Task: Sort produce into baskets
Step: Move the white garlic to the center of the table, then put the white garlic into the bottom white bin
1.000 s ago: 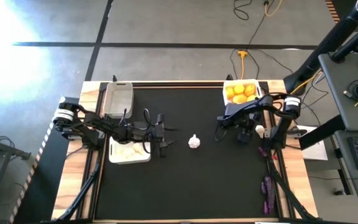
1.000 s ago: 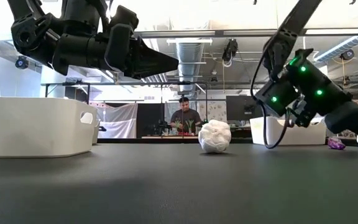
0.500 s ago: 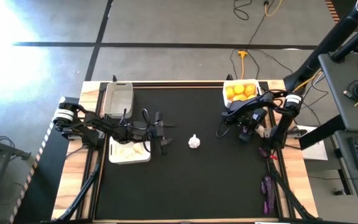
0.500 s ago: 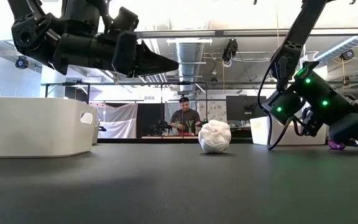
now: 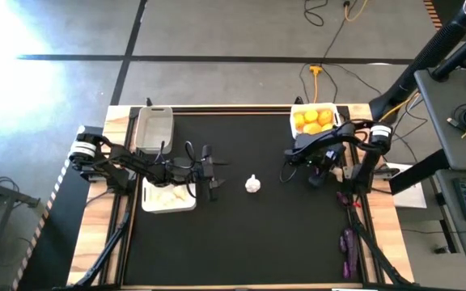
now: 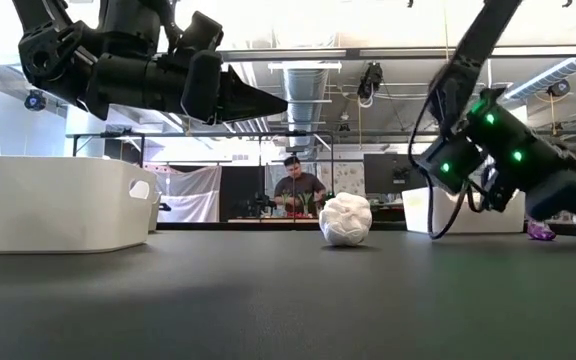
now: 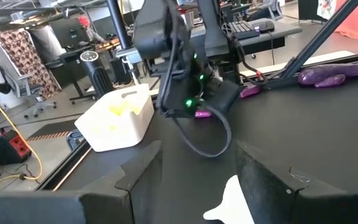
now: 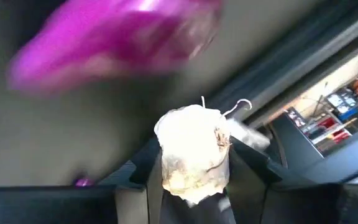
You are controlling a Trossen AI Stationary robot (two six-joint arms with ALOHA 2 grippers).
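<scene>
My right gripper [image 5: 328,170] is low at the black mat's right edge, shut on a whitish garlic bulb [image 8: 193,152]. A purple eggplant piece [image 8: 117,37] lies just beyond it and also shows in the low view [image 6: 540,232]. My left gripper [image 5: 214,174] is open and empty above the mat, beside the white basket [image 5: 168,199]. It points at a second garlic bulb [image 5: 252,184] resting on the mat's middle, which the left wrist view [image 7: 232,202] also shows. The white basket of yellow citrus [image 5: 314,120] stands at the far right. My right gripper pinches the garlic bulb by its two sides [image 8: 166,168] between the two fingers. The bulb's upper part sticks out past the fingertips. The fingers slant down toward the table's right edge. Whether the bulb is clear of the mat, I cannot tell.
A greyish translucent basket [image 5: 154,129] stands at the far left. More purple eggplant pieces [image 5: 347,242] lie along the table's right edge. Black cables hang from both arms. A person [image 6: 296,185] shows in the room beyond the table.
My right gripper has gone down and toward the table's right edge, onto the garlic bulb that lay there. It has then risen a little and come back toward the left. The bulb no longer shows on the mat beside it.
</scene>
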